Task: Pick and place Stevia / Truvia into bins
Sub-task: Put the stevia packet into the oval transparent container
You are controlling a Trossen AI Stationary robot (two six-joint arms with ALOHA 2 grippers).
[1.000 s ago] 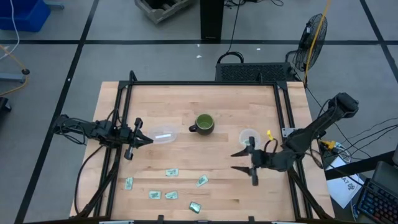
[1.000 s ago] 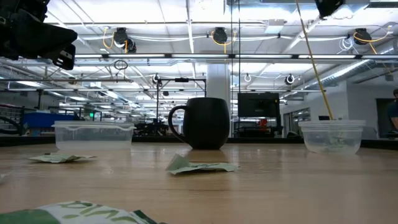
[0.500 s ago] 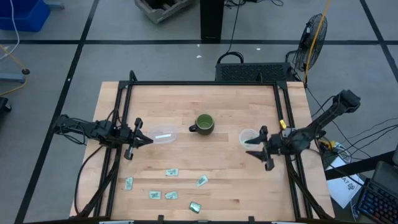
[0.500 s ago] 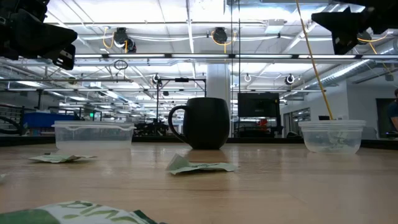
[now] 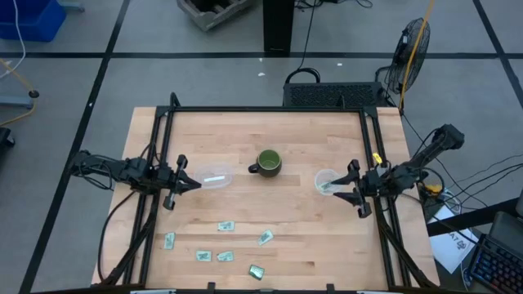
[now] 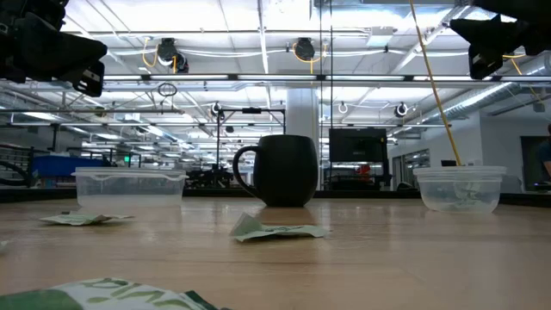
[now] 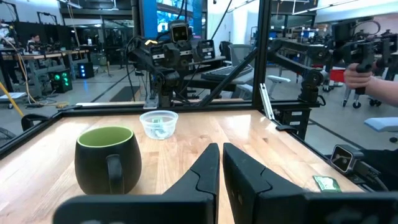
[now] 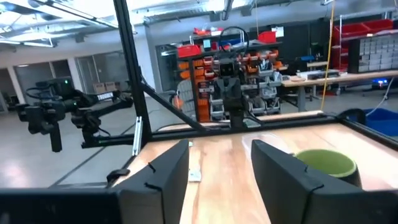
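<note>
Several pale green and white Stevia packets (image 5: 225,226) lie flat on the near half of the table, one of them close to the low camera (image 6: 275,230). Two clear bins stand either side of the dark green mug (image 5: 268,162). The left bin (image 5: 214,178) is empty. The right bin (image 5: 327,181) holds a green packet. My left gripper (image 5: 192,184) hovers shut just left of the left bin. My right gripper (image 5: 337,189) is open, raised above the table at the right bin's right side, holding nothing.
A black frame rail (image 5: 270,109) runs along the table's far, left and right sides. The mug (image 6: 280,170) stands between the bins at the table's middle. A person's hand (image 7: 359,73) shows in the room beyond the table. Bare wood lies between the bins and the packets.
My right gripper has drawn back from the table's near middle toward the right edge and a little toward the far side, ending beside the right bin. It stayed open. The left arm, the packets and the bins have kept still.
</note>
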